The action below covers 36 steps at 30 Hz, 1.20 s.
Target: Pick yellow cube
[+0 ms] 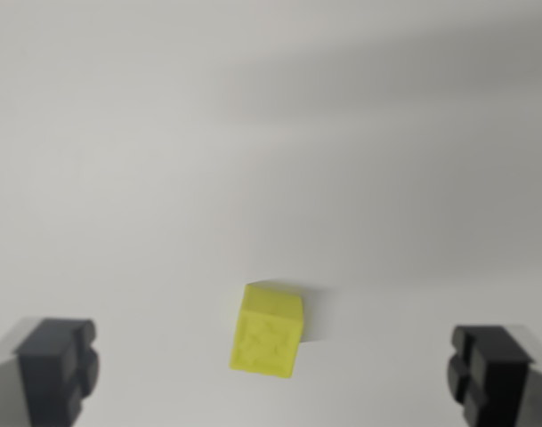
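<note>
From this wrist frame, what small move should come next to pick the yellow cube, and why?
Probably a straight descent, with a slight twist to square up. The gripper is open, its jaws wide apart at the bottom corners, and the yellow cube sits untouched on the white surface, roughly centred between them but rotated a little, so closing now would grasp nothing.

The yellow cube (269, 332) is sitting flat on the white table, turned slightly askew, its textured face showing toward the camera. No table edges are showing, so its place on the table cannot be told.
</note>
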Tool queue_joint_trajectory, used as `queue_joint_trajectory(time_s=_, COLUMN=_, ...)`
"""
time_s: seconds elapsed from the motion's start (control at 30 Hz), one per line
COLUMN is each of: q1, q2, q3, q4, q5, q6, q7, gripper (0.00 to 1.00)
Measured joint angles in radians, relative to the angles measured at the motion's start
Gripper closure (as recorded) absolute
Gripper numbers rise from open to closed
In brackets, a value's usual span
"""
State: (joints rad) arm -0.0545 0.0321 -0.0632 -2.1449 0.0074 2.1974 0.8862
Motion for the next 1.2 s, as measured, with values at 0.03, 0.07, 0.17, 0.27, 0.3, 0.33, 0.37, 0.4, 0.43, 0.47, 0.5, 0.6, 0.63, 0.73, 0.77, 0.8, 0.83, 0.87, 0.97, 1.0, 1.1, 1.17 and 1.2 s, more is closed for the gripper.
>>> queue_joint_trajectory(time_s=0.03, q1=0.001, q2=-0.001, q3=0.0, q4=-0.009, q5=0.0, q6=0.007, q7=0.003, gripper=0.0)
queue_joint_trajectory(time_s=0.07, q1=0.001, q2=-0.003, q3=0.0, q4=-0.018, q5=0.0, q6=0.014, q7=0.005, gripper=0.0)
queue_joint_trajectory(time_s=0.17, q1=0.003, q2=-0.007, q3=0.0, q4=-0.044, q5=-0.001, q6=0.035, q7=0.013, gripper=0.0)
queue_joint_trajectory(time_s=0.27, q1=0.004, q2=-0.011, q3=0.0, q4=-0.069, q5=-0.001, q6=0.056, q7=0.02, gripper=0.0)
queue_joint_trajectory(time_s=0.3, q1=0.005, q2=-0.012, q3=0.0, q4=-0.077, q5=-0.001, q6=0.063, q7=0.023, gripper=0.0)
queue_joint_trajectory(time_s=0.33, q1=0.005, q2=-0.013, q3=0.0, q4=-0.086, q5=-0.002, q6=0.07, q7=0.025, gripper=0.0)
queue_joint_trajectory(time_s=0.37, q1=0.006, q2=-0.014, q3=0.0, q4=-0.094, q5=-0.002, q6=0.078, q7=0.028, gripper=0.0)
queue_joint_trajectory(time_s=0.4, q1=0.006, q2=-0.015, q3=0.0, q4=-0.102, q5=-0.002, q6=0.085, q7=0.03, gripper=0.0)
queue_joint_trajectory(time_s=0.43, q1=0.007, q2=-0.015, q3=0.0, q4=-0.11, q5=-0.002, q6=0.092, q7=0.032, gripper=0.0)
queue_joint_trajectory(time_s=0.47, q1=0.007, q2=-0.016, q3=0.0, q4=-0.119, q5=-0.002, q6=0.099, q7=0.035, gripper=0.0)
queue_joint_trajectory(time_s=0.5, q1=0.008, q2=-0.017, q3=0.0, q4=-0.126, q5=-0.002, q6=0.106, q7=0.037, gripper=0.0)
queue_joint_trajectory(time_s=0.6, q1=0.01, q2=-0.018, q3=0.0, q4=-0.151, q5=-0.002, q6=0.128, q7=0.045, gripper=0.0)
queue_joint_trajectory(time_s=0.63, q1=0.01, q2=-0.019, q3=0.0, q4=-0.158, q5=-0.002, q6=0.135, q7=0.048, gripper=0.0)
queue_joint_trajectory(time_s=0.73, q1=0.012, q2=-0.02, q3=0.0, q4=-0.181, q5=-0.003, q6=0.156, q7=0.055, gripper=0.0)
queue_joint_trajectory(time_s=0.77, q1=0.012, q2=-0.02, q3=0.0, q4=-0.189, q5=-0.003, q6=0.164, q7=0.057, gripper=0.0)
queue_joint_trajectory(time_s=0.8, q1=0.013, q2=-0.02, q3=0.0, q4=-0.197, q5=-0.003, q6=0.171, q7=0.06, gripper=0.0)
queue_joint_trajectory(time_s=0.83, q1=0.013, q2=-0.02, q3=0.0, q4=-0.204, q5=-0.003, q6=0.178, q7=0.063, gripper=0.0)
queue_joint_trajectory(time_s=0.87, q1=0.014, q2=-0.02, q3=0.0, q4=-0.211, q5=-0.003, q6=0.185, q7=0.065, gripper=0.0)
queue_joint_trajectory(time_s=0.97, q1=0.016, q2=-0.019, q3=0.0, q4=-0.233, q5=-0.003, q6=0.208, q7=0.072, gripper=0.0)
queue_joint_trajectory(time_s=1.0, q1=0.016, q2=-0.019, q3=0.0, q4=-0.241, q5=-0.003, q6=0.215, q7=0.075, gripper=0.0)
queue_joint_trajectory(time_s=1.1, q1=0.018, q2=-0.018, q3=0.0, q4=-0.262, q5=-0.003, q6=0.237, q7=0.082, gripper=0.0)
queue_joint_trajectory(time_s=1.17, q1=0.019, q2=-0.016, q3=0.0, q4=-0.276, q5=-0.003, q6=0.253, q7=0.087, gripper=0.0)
queue_joint_trajectory(time_s=1.2, q1=0.02, q2=-0.015, q3=0.0, q4=-0.283, q5=-0.003, q6=0.26, q7=0.09, gripper=0.0)
